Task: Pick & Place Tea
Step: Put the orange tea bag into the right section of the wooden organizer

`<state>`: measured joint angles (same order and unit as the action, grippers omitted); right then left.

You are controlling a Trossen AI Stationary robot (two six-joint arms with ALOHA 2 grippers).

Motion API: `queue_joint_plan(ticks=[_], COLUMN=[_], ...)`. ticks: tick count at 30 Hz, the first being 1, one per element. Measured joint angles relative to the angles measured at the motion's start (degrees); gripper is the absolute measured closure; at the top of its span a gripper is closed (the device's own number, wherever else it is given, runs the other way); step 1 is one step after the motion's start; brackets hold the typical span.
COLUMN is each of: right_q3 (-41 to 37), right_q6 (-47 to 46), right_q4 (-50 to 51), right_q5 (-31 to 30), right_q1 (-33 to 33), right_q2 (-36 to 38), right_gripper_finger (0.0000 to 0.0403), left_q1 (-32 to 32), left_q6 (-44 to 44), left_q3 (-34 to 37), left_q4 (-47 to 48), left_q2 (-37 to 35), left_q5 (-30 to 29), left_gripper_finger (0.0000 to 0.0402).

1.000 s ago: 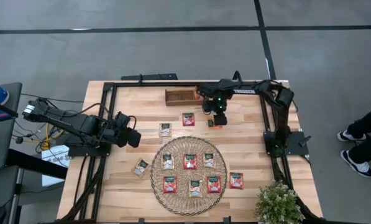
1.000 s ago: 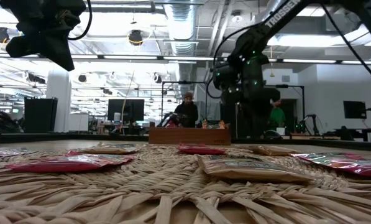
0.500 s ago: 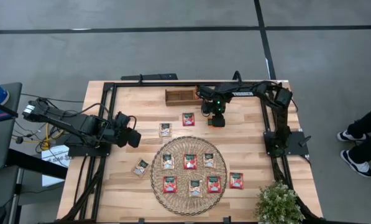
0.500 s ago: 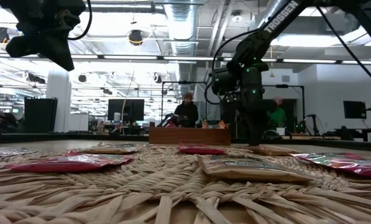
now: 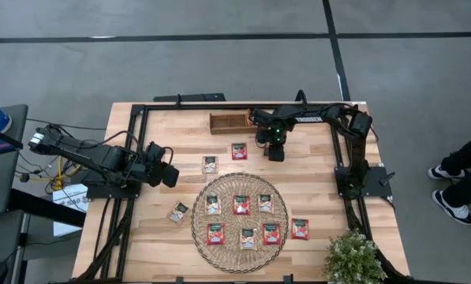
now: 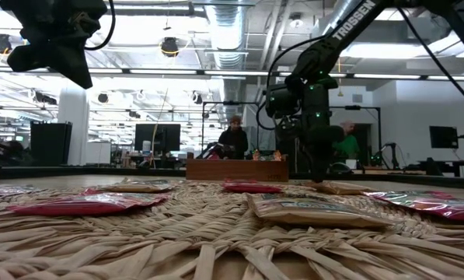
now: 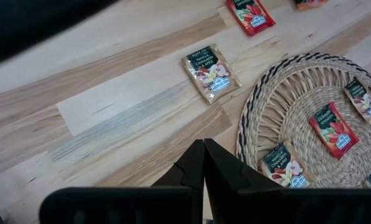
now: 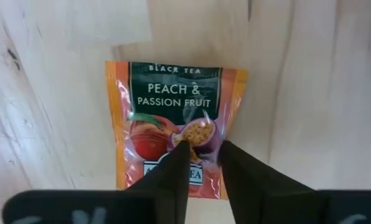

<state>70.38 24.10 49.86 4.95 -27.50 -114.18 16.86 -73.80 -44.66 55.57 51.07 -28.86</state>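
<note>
Sachet (image 8: 176, 127): flat, its green band facing the right wrist camera.
Right gripper (image 8: 202, 163): fingers closing onto sachet, narrow gap.
Left gripper (image 7: 203, 163): closed, empty.
Surface: pale wooden table (image 5: 314, 189).

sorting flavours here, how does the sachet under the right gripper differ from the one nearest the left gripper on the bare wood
The peach sachet is orange; the vanilla sachet is pale cream. The peach sachet sits between the right gripper's closing fingers; the vanilla sachet lies untouched ahead of the shut left gripper. Both have dark green bands.
</note>
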Motion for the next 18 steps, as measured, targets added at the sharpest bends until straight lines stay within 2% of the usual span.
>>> queue_joint_plan(ticks=[8,18], right_q3=[-0.46,-0.55], right_q6=[-1.75,-10.13], right_q4=[1.07,2.39], right_q5=[-0.35,-0.78], right_q1=[0.81,2.16], right_q2=[3.04,10.83], right_gripper_finger=[0.0394,0.0399], left_q1=[0.0,0.01], left_q6=[-0.04,-0.09], left_q3=[0.0,0.0], left_q4=[-0.02,-0.04], left_q2=[0.0,-0.01], left_q5=[0.0,-0.03], left_gripper_finger=[0.0401,0.0401])
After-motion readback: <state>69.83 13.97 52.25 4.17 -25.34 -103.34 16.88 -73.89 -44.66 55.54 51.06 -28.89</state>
